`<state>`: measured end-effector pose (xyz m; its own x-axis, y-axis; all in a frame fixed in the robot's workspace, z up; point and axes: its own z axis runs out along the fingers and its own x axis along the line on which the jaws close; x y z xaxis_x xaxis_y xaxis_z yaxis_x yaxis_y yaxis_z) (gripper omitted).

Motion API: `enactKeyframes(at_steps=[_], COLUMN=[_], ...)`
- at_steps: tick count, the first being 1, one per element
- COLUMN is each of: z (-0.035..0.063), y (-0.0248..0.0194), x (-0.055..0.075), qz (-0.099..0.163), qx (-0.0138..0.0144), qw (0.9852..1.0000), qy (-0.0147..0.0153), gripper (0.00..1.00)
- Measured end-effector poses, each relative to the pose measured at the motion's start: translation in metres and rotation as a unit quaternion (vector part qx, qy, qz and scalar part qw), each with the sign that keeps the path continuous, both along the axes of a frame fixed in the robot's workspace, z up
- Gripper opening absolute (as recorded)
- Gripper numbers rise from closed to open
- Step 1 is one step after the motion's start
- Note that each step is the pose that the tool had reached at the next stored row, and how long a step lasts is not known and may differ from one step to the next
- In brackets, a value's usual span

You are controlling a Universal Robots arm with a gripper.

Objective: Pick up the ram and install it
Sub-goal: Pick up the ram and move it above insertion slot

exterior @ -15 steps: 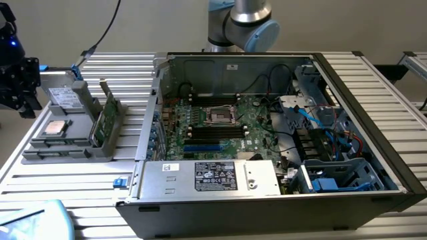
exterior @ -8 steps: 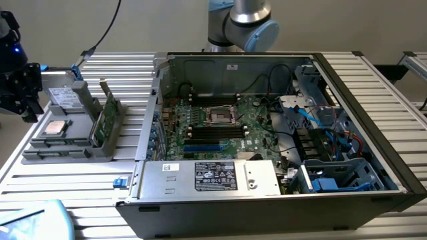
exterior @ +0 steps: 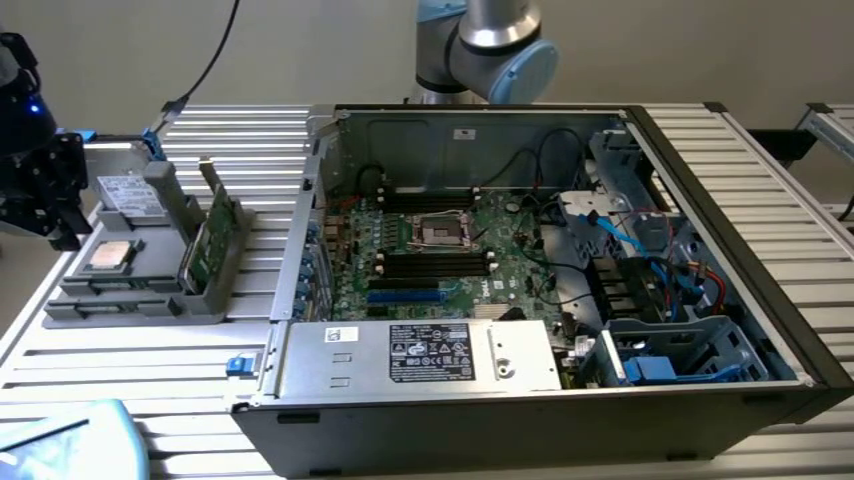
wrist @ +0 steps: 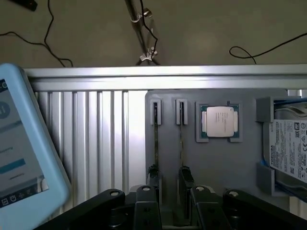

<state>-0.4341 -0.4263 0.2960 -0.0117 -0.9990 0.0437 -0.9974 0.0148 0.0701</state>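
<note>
Hangs over a grey tray (wrist: pixel 225 163) with the tool (wrist: pixel 172 195) partly open and holding nothing. Just past the tool's tips, the ram (wrist: pixel 156 143), a thin green stick, up on its edge in a slot of the tray, with a second stick (wrist: pixel 181 143) just beside it. Probably stood up like that, top edge free, ready for a pinch on the flat sides from above. Seems lined up with the two sticks, though not touching either one, so nothing picked up yet. Off to one side of the tool, a square silver chip (wrist: pixel 219 120) flat in its own little nest, and past that a drive (wrist: pixel 288 148) in a pocket at the tray's end. Each thing in its own spot, most likely to stop sliding and mix-ups. In the exterior view, the same ram (exterior: pixel 211 245) up in the tray, and next to the tray an open case (exterior: pixel 534 435) lying on its side. Laid down that way, most likely, to turn the board and its black slots (exterior: pixel 434 262) upward for a straight push down. Slots look bare, with no green stick in them. Under it all, a surface (wrist: pixel 86 143) of silver metal slats. On the slats, off to the other side of the tool, a pale blue tablet (wrist: pixel 19 158). Past the edge of the surface, a brown floor (wrist: pixel 216 28) with black cables (wrist: pixel 48 28) and a thin metal pole (wrist: pixel 136 24). Behind the case, a plain pale wall (exterior: pixel 667 40).
</note>
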Motion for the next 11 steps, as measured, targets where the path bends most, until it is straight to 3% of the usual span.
enactKeyframes(at_steps=[5, 11], z=[-0.0065, -0.0165], y=[-0.0011, -0.0058], x=[-0.005, -0.010], qz=[0.003, 0.007], qx=[0.0011, 0.0019], qw=[1.0000, 1.0000], qy=[-0.0035, -0.0052], gripper=[0.31, 0.31])
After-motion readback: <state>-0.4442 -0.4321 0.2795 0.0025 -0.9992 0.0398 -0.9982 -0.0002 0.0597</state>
